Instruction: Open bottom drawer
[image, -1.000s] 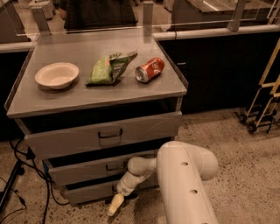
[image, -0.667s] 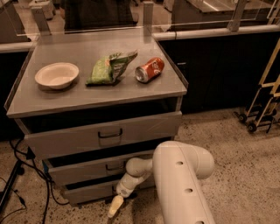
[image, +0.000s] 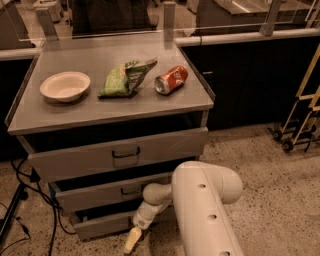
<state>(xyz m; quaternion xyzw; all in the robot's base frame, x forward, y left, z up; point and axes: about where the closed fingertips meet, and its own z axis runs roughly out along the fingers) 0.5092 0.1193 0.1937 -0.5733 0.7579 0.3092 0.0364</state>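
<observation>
The grey metal cabinet has three drawers. The bottom drawer (image: 102, 225) is the slimmest front, low at the floor, and stands pulled out a little. My white arm reaches down in front of it. My gripper (image: 131, 240) hangs at the drawer's front, right of its middle, with cream fingertips near the floor. The drawer's handle is hidden behind my wrist.
The top drawer (image: 120, 154) and middle drawer (image: 112, 192) also stand slightly out. On the cabinet top lie a white bowl (image: 65, 85), a green chip bag (image: 125, 77) and a red soda can (image: 171, 79). Black cables (image: 30, 200) run on the floor at left. A cart (image: 300, 120) stands at right.
The arm and gripper have stayed almost still at the bottom drawer's front; the arm's upper part has shifted slightly left.
</observation>
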